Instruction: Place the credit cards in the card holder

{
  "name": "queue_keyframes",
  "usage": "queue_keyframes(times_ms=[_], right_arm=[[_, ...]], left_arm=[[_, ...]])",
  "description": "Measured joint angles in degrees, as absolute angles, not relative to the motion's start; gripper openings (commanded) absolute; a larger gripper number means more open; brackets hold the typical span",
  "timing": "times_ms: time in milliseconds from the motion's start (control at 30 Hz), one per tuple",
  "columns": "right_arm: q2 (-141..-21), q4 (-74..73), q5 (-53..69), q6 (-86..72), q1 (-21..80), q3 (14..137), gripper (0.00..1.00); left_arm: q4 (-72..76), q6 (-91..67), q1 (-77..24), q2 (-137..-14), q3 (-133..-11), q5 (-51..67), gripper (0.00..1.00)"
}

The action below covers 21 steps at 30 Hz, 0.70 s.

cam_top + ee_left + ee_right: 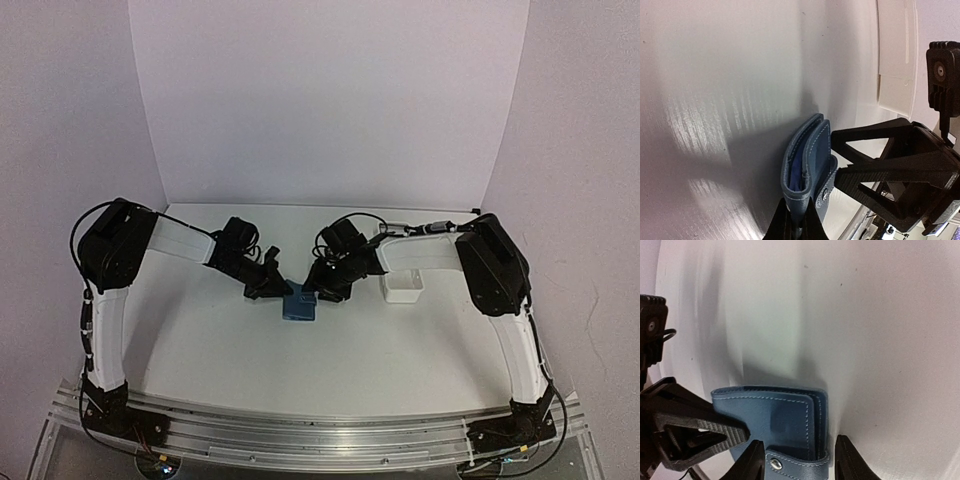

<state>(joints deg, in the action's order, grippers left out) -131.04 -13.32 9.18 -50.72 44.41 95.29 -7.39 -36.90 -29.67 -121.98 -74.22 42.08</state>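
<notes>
The dark-blue card holder [299, 304] stands on edge on the white table between both grippers. My left gripper [270, 286] is shut on its near edge; in the left wrist view the two fingertips [786, 226] pinch the leather of the holder [805, 160], whose pockets gape slightly. My right gripper [325, 284] is open, its fingers [753, 461] straddling the snap-tab end of the holder [775, 417] without visibly pressing it. The left gripper shows as a black frame in the right wrist view [690, 427]. No credit card is plainly visible.
A long white tray [404, 291] sits just right of the right gripper, partly under its forearm; it also shows in the left wrist view [896, 60]. White walls enclose the back and sides of the table [250, 360].
</notes>
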Motion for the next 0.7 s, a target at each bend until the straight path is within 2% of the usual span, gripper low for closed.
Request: queue_keyframes(times_ms=[200,333,700], right_arm=[[-130.92,-20.47,-4.85,-44.15,48.23,99.43,0.51],[-130.93,-25.02,-10.63,-41.13,52.56,102.13,0.47],[-133.85,-28.56,-14.94,-37.83,55.12,107.22,0.4]], left_arm=[[-8.46,-36.86,-30.37,-120.16,-74.22,39.29,0.0],[-9.34,-36.88,-30.39,-120.14,-74.22,38.71,0.0],[-9.65,-36.91,-30.46,-120.14,-74.22,38.26,0.0]])
